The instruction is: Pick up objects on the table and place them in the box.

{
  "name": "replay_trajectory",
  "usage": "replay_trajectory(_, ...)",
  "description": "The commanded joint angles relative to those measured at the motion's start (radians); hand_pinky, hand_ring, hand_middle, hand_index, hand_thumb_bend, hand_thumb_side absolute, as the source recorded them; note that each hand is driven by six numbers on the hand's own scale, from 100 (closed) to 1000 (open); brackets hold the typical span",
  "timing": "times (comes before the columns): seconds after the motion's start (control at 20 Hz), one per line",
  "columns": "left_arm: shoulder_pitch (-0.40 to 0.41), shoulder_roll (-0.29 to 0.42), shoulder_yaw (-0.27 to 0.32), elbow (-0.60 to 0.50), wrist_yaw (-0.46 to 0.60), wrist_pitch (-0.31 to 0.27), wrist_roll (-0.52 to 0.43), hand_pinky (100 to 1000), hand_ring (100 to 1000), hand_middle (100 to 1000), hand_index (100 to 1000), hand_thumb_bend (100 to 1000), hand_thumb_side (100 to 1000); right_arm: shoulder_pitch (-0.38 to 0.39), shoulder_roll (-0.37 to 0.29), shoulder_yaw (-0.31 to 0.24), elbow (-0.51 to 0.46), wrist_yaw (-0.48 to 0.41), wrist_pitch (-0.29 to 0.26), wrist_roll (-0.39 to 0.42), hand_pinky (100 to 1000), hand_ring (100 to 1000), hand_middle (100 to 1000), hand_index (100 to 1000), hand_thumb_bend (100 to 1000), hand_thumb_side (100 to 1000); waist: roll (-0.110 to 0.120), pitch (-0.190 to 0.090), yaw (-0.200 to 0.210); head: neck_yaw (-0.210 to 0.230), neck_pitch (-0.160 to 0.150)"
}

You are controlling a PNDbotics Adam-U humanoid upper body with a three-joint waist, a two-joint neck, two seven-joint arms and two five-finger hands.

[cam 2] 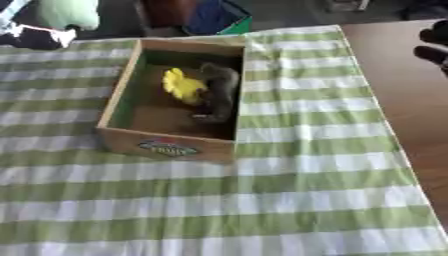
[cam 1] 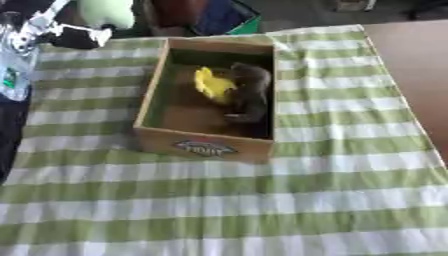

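So the box (cam 1: 206, 145) sits on the green-and-white checked cloth (cam 1: 262, 200) over my desk (cam 2: 411, 100), upper middle. A yellow thing (cam 1: 213, 85) and a dark grey thing (cam 1: 250, 92) are inside, touching. My right hand (cam 2: 432, 50) only peeks in at the right edge, and I can't tell if it's spread or curled.

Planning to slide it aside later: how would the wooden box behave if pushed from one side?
The wooden box looks stiff and flat-bottomed, so it would probably slide, not tip. The checked cloth beneath might bunch up.
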Motion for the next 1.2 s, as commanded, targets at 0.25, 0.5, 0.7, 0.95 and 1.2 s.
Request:
replay_trajectory(0.25,-0.043,-0.081,-0.042,-0.074,0.02,-0.016,-0.062,516,583,492,326,100,267,-0.022,-0.008,0.001,-0.02,-0.024,-0.005,-0.011,785,776,671,831,100,1000,-0.005,-0.035,-0.011,0.014,0.013)
replay_trajectory(0.5,-0.029,-0.148,-0.067,-0.097,0.006,-0.039,-0.095,512,580,491,328,100,264,-0.032,-0.006,-0.001,-0.02,-0.034,-0.009,-0.027,784,775,671,831,100,1000,-0.005,-0.037,-0.02,0.027,0.012)
replay_trajectory(0.7,-0.021,-0.189,-0.072,-0.104,0.005,-0.037,-0.126,505,576,490,334,100,259,-0.036,-0.004,-0.002,-0.02,-0.038,-0.008,-0.036,783,775,673,831,100,1000,-0.005,-0.037,-0.025,0.033,0.012)
replay_trajectory(0.95,-0.002,-0.208,-0.084,-0.092,-0.012,-0.039,-0.15,491,571,492,349,100,247,-0.038,-0.004,-0.004,-0.02,-0.04,-0.005,-0.058,784,775,674,830,100,1000,-0.004,-0.035,-0.027,0.032,0.012)
replay_trajectory(1.2,0.01,-0.218,-0.094,-0.068,-0.04,-0.05,-0.159,487,585,495,355,100,245,-0.037,-0.003,-0.004,-0.02,-0.037,-0.003,-0.06,784,775,672,830,100,1000,-0.001,-0.033,-0.029,0.03,0.01)
